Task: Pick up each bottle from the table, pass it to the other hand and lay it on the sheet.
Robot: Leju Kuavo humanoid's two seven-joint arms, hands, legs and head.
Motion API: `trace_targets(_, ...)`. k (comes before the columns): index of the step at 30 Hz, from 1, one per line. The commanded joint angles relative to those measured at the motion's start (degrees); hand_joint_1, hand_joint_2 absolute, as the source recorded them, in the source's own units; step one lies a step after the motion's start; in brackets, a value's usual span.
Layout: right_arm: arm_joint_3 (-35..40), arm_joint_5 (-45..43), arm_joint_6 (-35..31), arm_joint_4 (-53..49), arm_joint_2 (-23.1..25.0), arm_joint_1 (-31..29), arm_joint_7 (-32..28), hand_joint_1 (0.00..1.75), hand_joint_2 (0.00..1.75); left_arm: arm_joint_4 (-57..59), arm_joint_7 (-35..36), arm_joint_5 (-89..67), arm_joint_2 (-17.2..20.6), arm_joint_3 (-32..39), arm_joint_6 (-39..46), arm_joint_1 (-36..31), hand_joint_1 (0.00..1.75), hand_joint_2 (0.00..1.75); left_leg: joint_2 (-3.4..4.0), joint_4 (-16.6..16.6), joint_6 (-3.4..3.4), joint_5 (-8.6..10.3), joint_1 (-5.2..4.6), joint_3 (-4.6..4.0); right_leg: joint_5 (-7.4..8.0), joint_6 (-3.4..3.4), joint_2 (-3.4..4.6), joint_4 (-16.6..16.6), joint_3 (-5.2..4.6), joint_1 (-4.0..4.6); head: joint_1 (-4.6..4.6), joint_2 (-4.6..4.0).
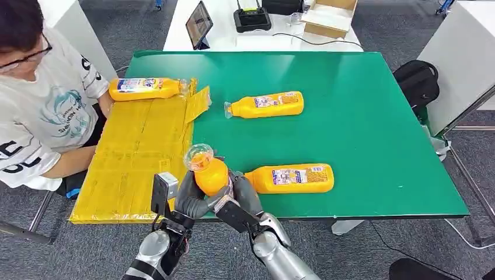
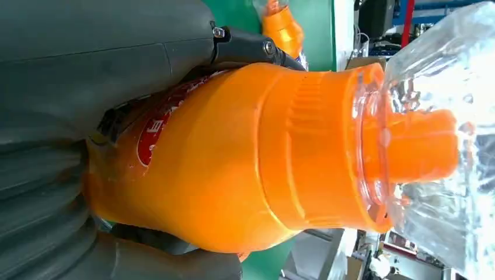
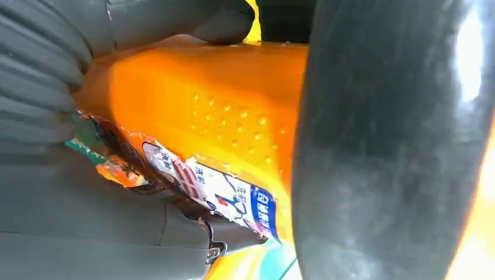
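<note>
- Head view: one bottle on the sheet [image 1: 143, 88] lies along the far edge of the yellow sheet [image 1: 134, 157], next to a seated person [image 1: 41, 111], so that one looks finished. Two more lie on the bare green table [image 1: 362, 116]: the far bottle [image 1: 267, 105] near the middle and the near bottle [image 1: 292, 178] by the near edge, just right of the robot's hands. The held bottle [image 1: 208, 172] stands roughly upright above the near edge of the table, cap up, with the left hand [image 1: 190, 198] wrapped around its upper body and the right hand [image 1: 242, 198] lower down. This looks like the middle of the hand-over; which hand is giving cannot be told.
- Left wrist view: the left hand [image 2: 87, 87] has its thumb and fingers closed around the held bottle [image 2: 233, 157] at the label, below the shoulder; the clear cap [image 2: 443, 128] is free beyond the grasp.
- Right wrist view: the right hand [image 3: 87, 175] grasps the held bottle [image 3: 222, 105] too, with a dark finger [image 3: 385, 146] crossing its body.
- Judged progress: one bottle placed, one in transfer, two untouched, so most of the work is left.
</note>
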Motion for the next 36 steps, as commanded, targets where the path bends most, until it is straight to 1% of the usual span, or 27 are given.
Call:
trace_targets(1,4.68,-0.01,1.11,5.49,2.07,-1.47,-0.65,1.75,1.75,3.57,-0.26,-1.37,-0.02,-6.85,-1.92,-2.88,1.75,1.75,0.00,-0.01,0.07,-0.12,0.01,0.28,-0.13,-0.19,-0.08,-0.01,0.29,0.06,-0.02,0.00)
trace_targets(3,4.14,-0.65,1.18,4.81,2.04,-1.13,-0.95,1.75,1.75,3.18,-0.38,-1.44,-0.07,-6.52,-1.64,-2.84,1.75,1.75,0.00,-0.01,0.06,-0.12,0.02,0.26,-0.12,-0.18,-0.07,-0.02,0.27,0.06,0.00,0.00)
trace_targets(4,3.45,-1.68,1.72,3.57,1.88,-0.76,-1.09,0.00,1.75,2.54,-0.96,-1.69,-0.16,-5.73,-0.32,-2.68,1.75,1.75,-0.01,0.00,0.04,-0.06,0.01,0.12,-0.06,-0.12,-0.06,-0.01,0.13,0.04,-0.02,0.00)
trace_targets(5,3.10,-2.18,2.07,2.82,1.67,-0.77,-1.12,0.00,1.75,2.16,-1.16,-1.68,-0.04,-5.26,0.12,-2.82,1.75,1.75,-0.01,0.01,0.06,-0.11,0.02,0.22,-0.12,-0.17,-0.09,0.00,0.24,0.07,-0.02,0.00)
trace_targets(6,3.04,-2.27,2.21,2.51,1.57,-0.75,-1.08,0.00,1.75,2.04,-1.14,-1.64,0.04,-5.18,0.07,-2.88,1.75,1.75,-0.03,0.00,0.04,-0.05,0.01,0.11,-0.07,-0.12,-0.09,0.00,0.12,0.04,-0.02,0.00)
trace_targets(7,2.29,-4.61,5.56,-1.10,0.75,0.08,-0.77,0.00,0.00,0.88,-1.56,-1.79,0.07,-3.90,1.53,-2.93,1.75,1.75,-0.02,0.01,0.06,-0.11,0.02,0.21,-0.12,-0.18,-0.10,0.01,0.22,0.06,-0.02,0.00)
trace_targets(9,2.07,-5.22,6.80,-3.29,0.03,0.47,0.00,0.00,0.00,0.11,-1.56,-1.73,0.33,-3.39,1.72,-3.32,1.75,1.75,-0.04,0.01,0.04,-0.03,0.01,0.02,-0.04,-0.09,-0.07,0.01,0.04,0.03,-0.02,0.00)
trace_targets(10,2.07,-5.22,6.80,-3.29,0.03,0.47,0.00,0.00,0.00,0.11,-1.56,-1.73,0.33,-3.39,1.72,-3.32,1.75,1.75,-0.01,0.05,0.07,-0.10,0.02,0.13,-0.10,-0.16,-0.08,0.03,0.15,0.06,0.00,0.00)
trace_targets(12,2.07,-5.22,6.80,-3.29,0.03,0.47,0.00,0.00,0.00,0.11,-1.56,-1.73,0.33,-3.39,1.72,-3.32,1.75,1.75,-0.05,0.01,0.05,-0.04,0.02,0.07,-0.06,-0.12,-0.11,0.00,0.10,0.05,0.00,0.00)
trace_targets(13,1.93,-5.88,7.53,-4.24,-0.13,0.86,-0.12,0.00,0.00,-0.03,-2.04,-1.92,0.08,-2.85,2.84,-3.29,1.75,1.75,-0.05,0.03,0.07,-0.12,0.02,0.21,-0.14,-0.19,-0.13,0.02,0.24,0.07,-0.02,0.00)
trace_targets(15,1.18,-8.22,9.75,-8.40,-1.13,1.66,-0.68,0.00,0.00,-1.64,-3.56,-1.87,0.15,-0.48,5.79,-4.36,1.75,1.75,-0.04,0.00,0.04,-0.03,-0.01,0.05,-0.05,-0.09,-0.08,0.00,0.06,0.02,-0.02,0.00)
trace_targets(16,1.04,-8.65,10.38,-10.37,-1.68,2.00,-0.12,0.00,0.00,-2.57,-3.64,-1.59,0.39,0.64,6.46,-5.07,1.75,1.75,-0.05,0.04,0.06,-0.10,0.02,0.14,-0.12,-0.17,-0.12,0.04,0.17,0.06,0.00,0.00)
trace_targets(18,1.10,-9.07,11.48,-14.16,-2.54,2.51,1.10,0.00,0.00,-4.18,-3.64,-1.07,0.81,3.15,8.04,-6.82,1.75,1.75,-0.05,0.06,0.03,-0.01,0.02,-0.07,-0.03,-0.11,-0.09,0.06,-0.05,0.05,0.00,0.00)
trace_targets(23,1.30,-9.13,11.64,-14.59,-2.56,2.62,1.25,0.00,0.00,-4.48,-4.20,-1.08,0.59,4.14,9.24,-7.16,1.75,1.75,-0.07,0.01,0.08,-0.10,0.04,0.26,-0.12,-0.21,-0.16,-0.02,0.29,0.09,-0.02,0.00)
trace_targets(24,1.23,-9.31,11.66,-15.05,-2.56,2.72,1.16,0.00,0.00,-4.65,-4.47,-0.96,0.57,4.74,9.82,-7.66,1.75,1.75,-0.05,-0.01,0.06,-0.04,0.03,0.12,-0.05,-0.13,-0.10,-0.02,0.14,0.06,0.00,0.00)
trace_targets(27,0.99,-10.02,11.46,-16.54,-2.31,3.20,1.19,0.00,0.00,-4.36,-5.20,-2.24,0.85,7.69,14.56,-9.89,1.75,1.75,0.06,0.06,0.12,-0.18,0.06,0.31,-0.14,-0.23,-0.04,0.01,0.34,0.12,-0.02,0.00)
trace_targets(28,0.71,-10.37,10.60,-17.06,-2.18,3.49,1.27,0.00,0.00,-3.81,-6.51,-5.34,1.20,8.86,18.86,-10.81,1.75,1.75,0.00,0.04,0.06,-0.06,0.03,0.08,-0.06,-0.14,-0.06,0.03,0.09,0.06,0.00,0.00)
trace_targets(30,-0.13,-10.63,7.80,-18.23,-1.71,3.95,0.29,0.00,0.00,-2.25,-7.34,-7.98,1.85,11.09,22.80,-12.36,1.75,1.75,-0.07,0.03,0.07,-0.11,0.04,0.25,-0.14,-0.24,-0.16,0.04,0.28,0.10,0.00,0.00)
trace_targets(31,-0.30,-10.85,7.11,-18.84,-1.64,4.16,-0.12,0.00,0.00,-1.53,-7.63,-8.79,1.95,11.84,24.06,-12.79,1.75,1.75,0.04,-0.02,0.02,-0.04,0.04,0.12,-0.03,-0.16,-0.01,-0.01,0.12,0.07,-0.02,0.00)
trace_targets(33,-1.49,-11.61,3.23,-22.16,-1.27,5.33,-1.37,0.00,0.00,1.96,-8.14,-10.52,2.15,15.02,27.92,-14.53,1.75,1.75,0.11,-0.04,0.04,-0.11,0.04,0.34,-0.09,-0.27,0.02,0.01,0.29,0.10,0.00,0.00)
trace_targets(34,-1.83,-11.31,0.77,-23.47,-1.27,5.75,-1.38,0.00,0.00,3.45,-8.03,-9.94,2.12,16.52,27.98,-15.11,1.75,1.75,-0.02,-0.03,0.03,-0.04,0.04,0.16,-0.06,-0.18,-0.08,0.01,0.16,0.08,0.00,0.00)
trace_targets(36,-3.12,-12.91,-1.76,-26.17,-1.22,6.82,-1.13,0.00,0.00,6.25,-8.40,-9.19,2.27,19.04,28.34,-15.87,1.75,1.75,-0.04,-0.05,0.03,-0.01,0.02,0.12,-0.04,-0.12,-0.06,-0.01,0.12,0.04,0.00,0.00)
